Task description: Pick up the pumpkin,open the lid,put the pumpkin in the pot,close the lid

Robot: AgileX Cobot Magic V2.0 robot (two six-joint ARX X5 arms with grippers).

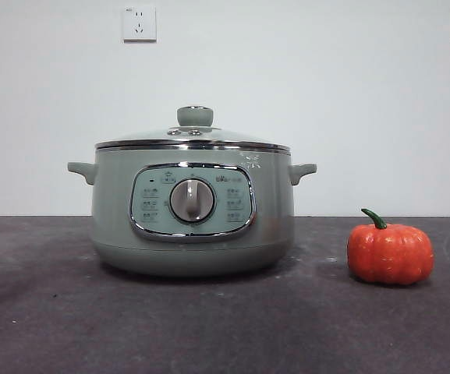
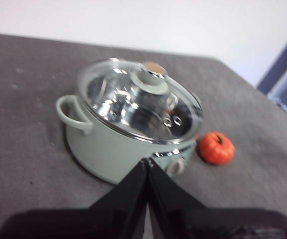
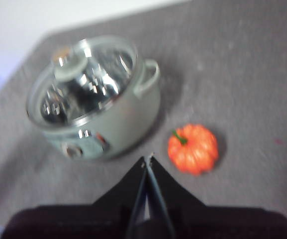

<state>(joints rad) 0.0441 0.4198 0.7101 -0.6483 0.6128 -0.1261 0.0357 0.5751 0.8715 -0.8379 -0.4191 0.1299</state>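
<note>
Sage-green round pot (image 1: 192, 234), domed glass lid (image 1: 193, 134) seated, ribbed orange pumpkin (image 1: 389, 253) beside, left gripper (image 2: 147, 162) and right gripper (image 3: 147, 160) both pinched closed, empty.

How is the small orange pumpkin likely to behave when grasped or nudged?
The small orange-red ribbed toy pumpkin sits squat on the dark table, so it probably won't tip. Its rounded body might roll or skid if pushed sideways. Its ribs probably offer some grip, though the glossy skin may slip.

We noted the pot (image 1: 192, 234) had smooth satin enamel, the lid (image 2: 133, 102) glossy glass with chrome rim, the table (image 1: 53, 327) matt grey.
</note>
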